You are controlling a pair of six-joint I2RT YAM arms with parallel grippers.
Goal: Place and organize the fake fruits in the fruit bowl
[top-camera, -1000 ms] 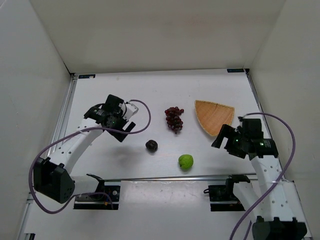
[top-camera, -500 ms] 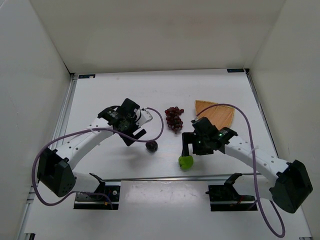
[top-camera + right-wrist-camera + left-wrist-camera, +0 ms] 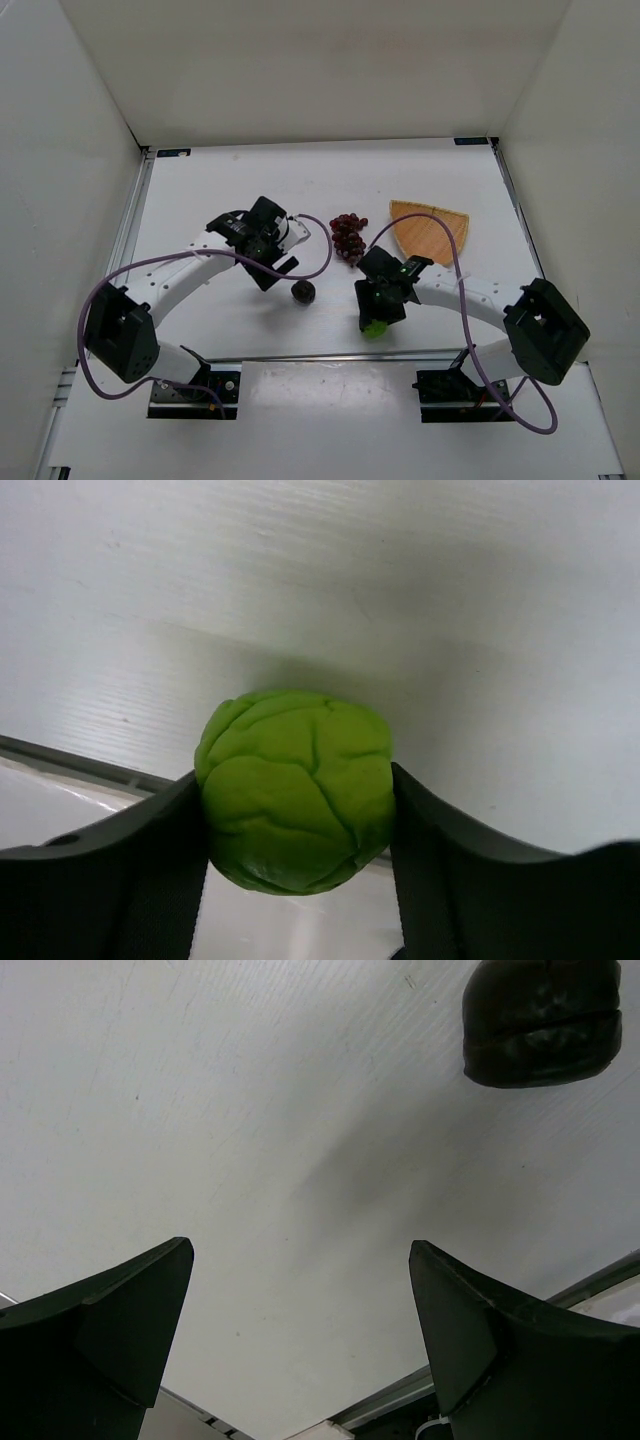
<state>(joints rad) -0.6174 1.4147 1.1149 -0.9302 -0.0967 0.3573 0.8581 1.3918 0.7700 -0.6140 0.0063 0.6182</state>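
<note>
Bare gap between grapes [image 3: 348, 238], bowl [image 3: 420, 235]

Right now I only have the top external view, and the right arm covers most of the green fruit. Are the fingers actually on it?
Observer: Yes. In the right wrist view, the right gripper has both fingers pressed against the sides of the green fruit.
Operator: And is the left one on the dark fruit?
Observer: No. The left wrist view shows the left gripper spread wide with only bare table between its fingers. The dark fruit lies ahead of them, off to one side.
</note>
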